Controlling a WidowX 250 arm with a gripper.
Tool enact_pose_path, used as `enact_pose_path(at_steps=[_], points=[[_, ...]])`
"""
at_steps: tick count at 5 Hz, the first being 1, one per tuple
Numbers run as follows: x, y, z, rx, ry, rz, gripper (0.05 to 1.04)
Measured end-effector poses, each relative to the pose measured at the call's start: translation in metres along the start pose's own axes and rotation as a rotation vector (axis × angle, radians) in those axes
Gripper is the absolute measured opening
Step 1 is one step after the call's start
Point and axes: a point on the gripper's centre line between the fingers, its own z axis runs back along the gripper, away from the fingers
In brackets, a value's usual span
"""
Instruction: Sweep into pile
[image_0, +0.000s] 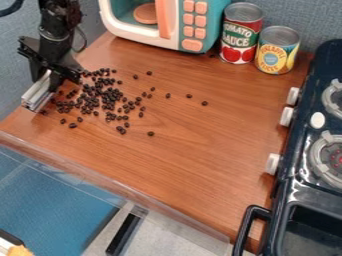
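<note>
The black gripper (49, 76) hangs over the left end of the wooden counter, shut on a silver-white bar-shaped tool (37, 94). The lower edge of the tool is low at the counter's left edge, just left of the beans; whether it touches the wood I cannot tell. Dark beans (100, 97) lie scattered over the upper left of the counter, densest right of the gripper. Single beans (204, 103) are spread farther right, and one bean (151, 133) lies below the main group.
A toy microwave (180, 22) stands at the back, with a red can (240, 35) and a yellow can (276, 51) to its right. The dark toy stove (304, 150) with white knobs borders the right side. A clear rim (127, 192) runs along the front of the wooden counter (194, 160).
</note>
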Motion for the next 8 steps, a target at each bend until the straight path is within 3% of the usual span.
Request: enact_pose_path(at_steps=[3, 4, 6, 8], points=[[0.004, -0.012, -0.007, 0.051, 0.015, -0.052, 0.37], [0.003, -0.017, -0.007, 0.032, 0.017, -0.055, 0.37], [-0.006, -0.035, 0.001, -0.065, 0.005, -0.084, 0.37], [-0.01, -0.049, 0.008, -0.173, 0.023, -0.062, 0.37]])
